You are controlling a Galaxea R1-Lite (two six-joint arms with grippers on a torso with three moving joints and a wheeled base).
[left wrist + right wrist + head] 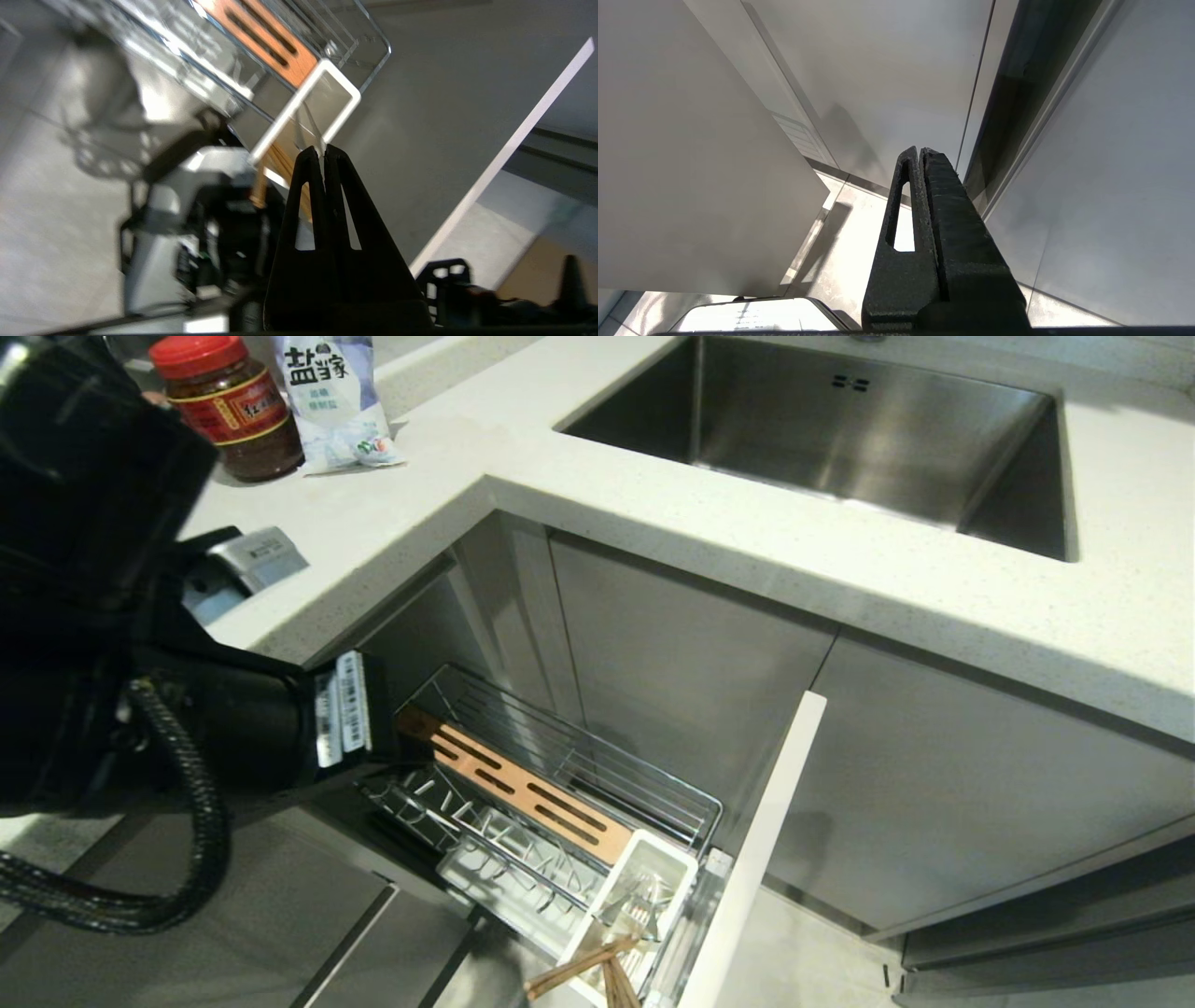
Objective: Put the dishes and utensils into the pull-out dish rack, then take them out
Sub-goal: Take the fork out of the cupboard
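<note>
The pull-out dish rack (pixel 653 793) stands drawn out below the counter, its wire prongs bare. Along it runs the slotted wooden strip (pixel 523 784). Its white caddy (pixel 686 868) holds the wooden chopsticks (pixel 579 971) and silver utensils (pixel 639 901). The dishes are out of view. My left arm (pixel 233 719) reaches over the rack's back end, and its fingers are hidden in the head view. In the left wrist view the left gripper (pixel 323 148) is shut with nothing seen in it, pointing at the caddy (pixel 355 100) from a distance. The right gripper (pixel 920 150) hangs shut beside the cabinet fronts.
The rack's pale cabinet front (pixel 756 859) sticks out to the right of the caddy. Above lie the white countertop (pixel 560 504) and the steel sink (pixel 840 420). A red-lidded jar (pixel 229 411) and a salt bag (pixel 331 401) stand at the back left.
</note>
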